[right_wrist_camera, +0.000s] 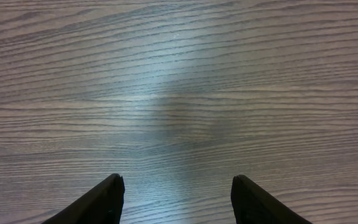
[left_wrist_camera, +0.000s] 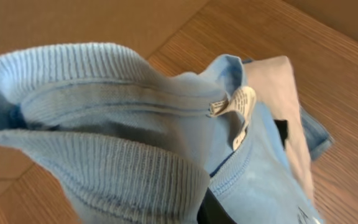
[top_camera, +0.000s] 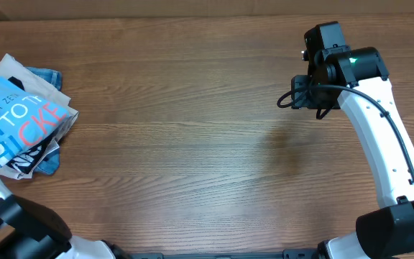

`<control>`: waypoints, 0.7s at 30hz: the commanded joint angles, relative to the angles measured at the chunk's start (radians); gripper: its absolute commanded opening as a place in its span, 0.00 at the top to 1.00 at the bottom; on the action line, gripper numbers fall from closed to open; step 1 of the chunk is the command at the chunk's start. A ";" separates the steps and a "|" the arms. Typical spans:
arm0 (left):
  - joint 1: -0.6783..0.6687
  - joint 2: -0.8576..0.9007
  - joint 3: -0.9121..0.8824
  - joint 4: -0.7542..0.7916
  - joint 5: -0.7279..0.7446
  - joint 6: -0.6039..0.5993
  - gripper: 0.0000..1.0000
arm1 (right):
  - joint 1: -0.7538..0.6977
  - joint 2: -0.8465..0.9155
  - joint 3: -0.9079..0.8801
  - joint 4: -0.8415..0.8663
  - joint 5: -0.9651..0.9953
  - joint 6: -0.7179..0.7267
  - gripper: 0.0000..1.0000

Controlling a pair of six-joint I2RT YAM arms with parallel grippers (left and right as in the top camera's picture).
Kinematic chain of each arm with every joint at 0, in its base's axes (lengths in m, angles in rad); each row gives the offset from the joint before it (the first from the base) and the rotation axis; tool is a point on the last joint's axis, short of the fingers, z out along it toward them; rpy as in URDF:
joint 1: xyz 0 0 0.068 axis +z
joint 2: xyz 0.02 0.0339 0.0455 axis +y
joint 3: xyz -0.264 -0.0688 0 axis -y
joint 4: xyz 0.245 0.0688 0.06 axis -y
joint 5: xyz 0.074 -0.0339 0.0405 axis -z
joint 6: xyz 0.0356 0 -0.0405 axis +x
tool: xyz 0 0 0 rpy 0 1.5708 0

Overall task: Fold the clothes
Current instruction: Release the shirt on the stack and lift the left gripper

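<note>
The light sky-blue T-shirt (top_camera: 20, 122) with white and red-pink lettering lies on top of a pile at the table's far left edge. In the left wrist view its ribbed collar (left_wrist_camera: 104, 155) fills the frame, raised close to the camera, with a white neck label (left_wrist_camera: 241, 102) showing. My left gripper is almost wholly hidden under the collar; only a dark finger part (left_wrist_camera: 213, 211) shows, and it appears shut on the collar. My right gripper (right_wrist_camera: 176, 186) is open and empty over bare wood at the far right (top_camera: 315, 79).
Under the T-shirt lie a beige garment (top_camera: 9, 68), a denim garment (top_camera: 45, 75) and a black garment with white print (top_camera: 31, 162). The wooden table (top_camera: 192, 144) stretches between the pile and the right arm (top_camera: 379, 137).
</note>
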 commanded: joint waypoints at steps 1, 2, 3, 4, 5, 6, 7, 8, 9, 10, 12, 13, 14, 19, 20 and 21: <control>0.046 0.045 0.034 0.043 0.035 -0.017 0.84 | -0.001 -0.025 0.024 0.003 -0.009 0.001 0.41; 0.056 0.060 0.034 0.051 0.043 -0.016 0.84 | -0.001 -0.025 0.024 0.003 -0.013 0.001 0.41; 0.063 0.072 0.034 0.057 0.051 -0.016 0.83 | -0.001 -0.025 0.024 0.003 -0.013 0.001 0.41; 0.070 0.090 0.034 0.063 0.059 -0.016 0.83 | -0.001 -0.025 0.024 0.004 -0.013 0.001 0.41; 0.075 0.103 0.034 0.064 0.059 -0.016 0.83 | -0.001 -0.025 0.024 0.004 -0.013 0.001 0.41; 0.080 0.119 0.034 0.066 0.059 -0.016 0.83 | -0.001 -0.025 0.024 0.003 -0.013 0.001 0.41; 0.086 0.136 0.034 0.066 0.059 -0.016 0.83 | -0.001 -0.025 0.024 0.003 -0.013 0.001 0.41; 0.091 0.144 0.034 0.066 0.059 -0.017 0.83 | -0.001 -0.025 0.024 0.003 -0.013 0.001 0.41; 0.098 0.155 0.034 0.066 0.059 -0.016 0.82 | -0.001 -0.025 0.024 0.003 -0.013 0.001 0.41; 0.104 0.159 0.034 0.066 0.059 -0.016 0.69 | -0.001 -0.025 0.024 0.003 -0.013 0.001 0.41; 0.118 0.161 0.034 0.072 0.058 -0.017 0.19 | -0.001 -0.025 0.024 0.004 -0.013 0.001 0.41; 0.130 0.161 0.035 0.073 0.058 -0.017 0.00 | -0.001 -0.025 0.024 0.004 -0.013 0.001 0.41; 0.141 0.161 0.035 0.071 0.058 -0.024 0.00 | -0.001 -0.025 0.024 0.004 -0.013 0.001 0.41; 0.188 0.161 0.035 0.037 0.060 -0.086 0.00 | -0.001 -0.025 0.024 0.004 -0.013 0.000 0.41; 0.192 0.160 0.035 0.031 0.060 -0.100 0.00 | -0.001 -0.025 0.024 0.004 -0.012 0.000 0.40; 0.200 0.153 0.037 0.021 0.087 -0.110 0.00 | -0.001 -0.025 0.024 0.004 -0.012 0.000 0.40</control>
